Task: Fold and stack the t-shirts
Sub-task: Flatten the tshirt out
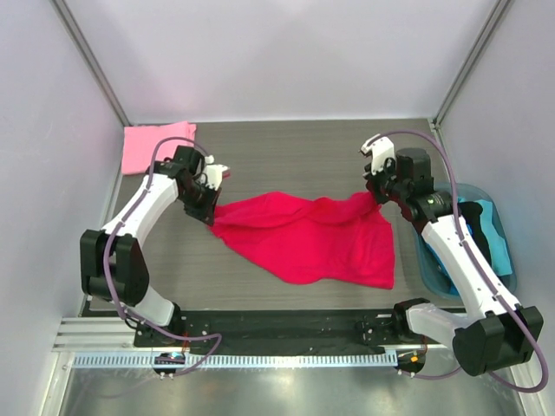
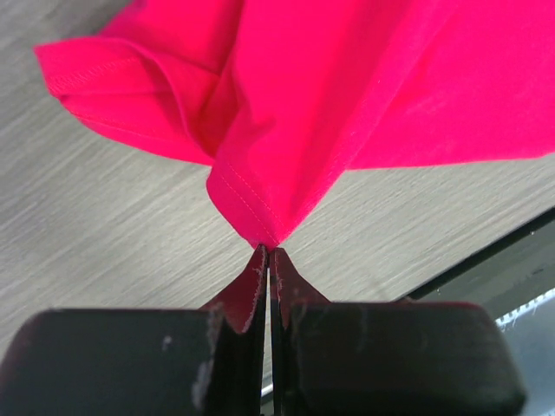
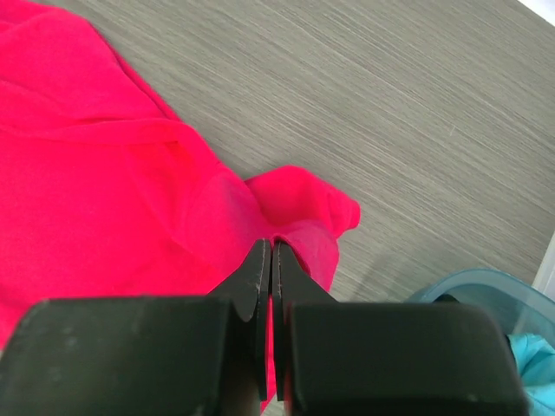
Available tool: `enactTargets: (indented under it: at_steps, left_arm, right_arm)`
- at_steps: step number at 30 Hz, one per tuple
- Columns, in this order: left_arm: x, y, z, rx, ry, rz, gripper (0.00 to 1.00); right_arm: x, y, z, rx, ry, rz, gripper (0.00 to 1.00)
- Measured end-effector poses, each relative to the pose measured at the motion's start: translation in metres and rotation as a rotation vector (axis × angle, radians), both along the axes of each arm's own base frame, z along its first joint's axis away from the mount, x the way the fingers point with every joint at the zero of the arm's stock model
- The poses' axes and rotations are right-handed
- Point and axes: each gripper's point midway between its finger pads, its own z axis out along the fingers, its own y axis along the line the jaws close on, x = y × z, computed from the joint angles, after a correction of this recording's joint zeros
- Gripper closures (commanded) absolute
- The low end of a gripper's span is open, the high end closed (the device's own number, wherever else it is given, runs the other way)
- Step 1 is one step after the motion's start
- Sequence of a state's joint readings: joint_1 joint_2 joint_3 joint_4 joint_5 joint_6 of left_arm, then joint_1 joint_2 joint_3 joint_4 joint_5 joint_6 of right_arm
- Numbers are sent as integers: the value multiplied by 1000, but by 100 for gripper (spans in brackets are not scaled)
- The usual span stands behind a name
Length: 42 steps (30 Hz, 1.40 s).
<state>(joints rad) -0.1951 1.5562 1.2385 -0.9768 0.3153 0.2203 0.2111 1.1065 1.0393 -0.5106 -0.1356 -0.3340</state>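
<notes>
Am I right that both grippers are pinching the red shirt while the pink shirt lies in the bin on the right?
Not quite. The pink shirt is not in the bin; it lies on the table's far left corner, as the top view shows. The left gripper and right gripper do both pinch the red shirt.

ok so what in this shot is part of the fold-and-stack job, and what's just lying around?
In the job:
- crimson t-shirt, pinched at either end by the left gripper and the right gripper, both shut on it
- pink t-shirt, at the far left corner

Lying about:
- blue bin, at the right edge
- teal cloth inside it, kind unclear
</notes>
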Motion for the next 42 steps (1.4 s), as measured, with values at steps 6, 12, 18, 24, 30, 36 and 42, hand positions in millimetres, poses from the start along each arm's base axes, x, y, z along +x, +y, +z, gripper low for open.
enactTargets:
  at_steps: [6, 12, 18, 24, 30, 36, 42]
  left_arm:
    - [26, -2, 33, -1, -102, 6, 100]
    - [95, -1, 154, -4, -472, 30, 100]
    - [116, 14, 267, 17, -807, 79, 100]
    - [103, 26, 331, 19, -989, 129, 100]
    - [74, 34, 370, 5, -1100, 152, 100]
    - [21, 45, 415, -18, -1240, 172, 100]
    - [-40, 58, 469, -52, -1421, 192, 100]
  right_arm:
    - [11, -16, 13, -22, -52, -108, 99]
    - [63, -35, 109, -31, -295, -262, 99]
    - [81, -43, 218, 24, -545, -327, 99]
    - [68, -49, 284, 57, -693, -341, 99]
    - [42, -51, 321, 49, -780, -310, 99]
    - [-20, -60, 370, 48, -888, -280, 99]
    - [-99, -73, 433, 90, -1056, -270, 99]
